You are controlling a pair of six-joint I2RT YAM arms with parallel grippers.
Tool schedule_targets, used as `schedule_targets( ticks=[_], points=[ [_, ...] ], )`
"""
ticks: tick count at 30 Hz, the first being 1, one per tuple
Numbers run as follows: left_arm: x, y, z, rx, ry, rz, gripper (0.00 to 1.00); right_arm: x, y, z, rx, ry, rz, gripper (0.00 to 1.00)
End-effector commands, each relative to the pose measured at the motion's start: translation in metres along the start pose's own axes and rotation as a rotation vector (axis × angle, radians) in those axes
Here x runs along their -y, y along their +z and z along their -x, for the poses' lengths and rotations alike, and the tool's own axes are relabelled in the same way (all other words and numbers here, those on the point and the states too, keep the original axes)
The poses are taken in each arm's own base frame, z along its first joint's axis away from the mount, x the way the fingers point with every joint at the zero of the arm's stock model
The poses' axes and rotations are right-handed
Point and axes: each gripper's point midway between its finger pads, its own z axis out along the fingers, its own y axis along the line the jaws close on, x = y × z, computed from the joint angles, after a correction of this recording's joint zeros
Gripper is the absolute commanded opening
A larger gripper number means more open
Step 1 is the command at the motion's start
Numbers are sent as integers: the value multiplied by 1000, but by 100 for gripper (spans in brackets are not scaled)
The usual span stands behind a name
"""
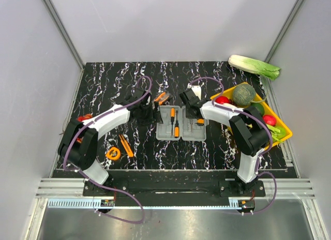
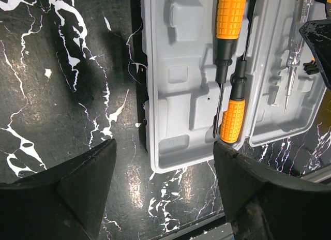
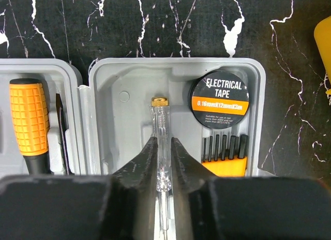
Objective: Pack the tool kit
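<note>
The flat grey rectangular plastic hinged case [image 1: 166,133] lies open on the black marble-pattern table [image 1: 103,79], midway between the two arms. Two orange-handled, black-shafted screwdrivers sit side by side in its left half, pointing opposite ways: the first screwdriver [image 2: 231,15] and the second screwdriver [image 2: 232,120].

The right half holds a black roll of electrical tape [image 3: 220,99] in the far right corner. Just nearer the camera is a row of black bits in an orange holder [image 3: 225,153]. A clear slim tester screwdriver with a brass cap [image 3: 159,116] lies along the middle of that half.

The right gripper [image 3: 163,141] is over the right half. Its jaws are narrow, one on each side of the tester screwdriver and very close against it. Whether they press it or only flank it I cannot tell.

The left gripper [image 2: 164,147] hangs above the near left edge of the case, spread wide and empty.

Orange-and-black pliers [image 1: 161,98] lie just beyond the case's far left corner. A round orange tape measure [image 1: 113,153] and a slim orange tool [image 1: 125,145], too small to identify, lie near the left arm.

At the right edge a yellow plastic tray [image 1: 286,132] holds vegetables, and a pale green leafy cabbage [image 1: 254,65] lies on the table beyond it.
</note>
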Motion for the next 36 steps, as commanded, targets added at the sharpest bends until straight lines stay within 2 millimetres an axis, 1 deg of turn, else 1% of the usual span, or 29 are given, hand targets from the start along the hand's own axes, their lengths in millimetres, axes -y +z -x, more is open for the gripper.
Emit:
schedule_targets(
  ticks=[1,5,7,10,12,13,15,18,21,22,24,27,30,32,34,36],
  points=[
    [10,-3,16,34,4,-37,79,4,-9,-5,-19,-2,-13,17],
    [9,0,14,24,2,-32,79,4,-10,-10,-46,-3,-14,10],
    [8,2,14,20,0,-33,79,4,-10,-17,-76,-3,-13,7],
    [9,4,13,13,-2,-38,78,5,-12,-24,-107,5,-15,4],
    [11,3,16,17,-5,-46,78,5,-17,-23,-108,15,-6,3],
    [12,3,16,16,-6,-47,78,5,-20,-21,-104,19,-2,3],
    [17,0,22,34,-5,-58,78,6,-26,-16,-89,29,-4,4],
    [27,-8,35,69,8,-81,77,4,-36,0,-53,53,5,9],
    [36,-16,51,115,24,-96,77,-2,-50,22,0,75,36,16],
    [41,-18,56,126,31,-106,77,-2,-54,26,7,75,39,18],
    [50,-20,63,135,42,-129,77,-3,-65,35,25,84,54,19],
    [70,-20,72,141,64,-202,75,-3,-78,31,10,95,89,19],
    [102,-16,77,145,124,-295,68,0,-90,15,-26,130,122,19],
    [122,-7,77,142,162,-330,61,1,-95,3,-53,154,150,19],
    [140,2,78,144,196,-353,54,2,-96,-12,-79,172,168,19],
    [157,13,76,140,222,-380,50,3,-96,-24,-96,185,188,19]
  ],
)
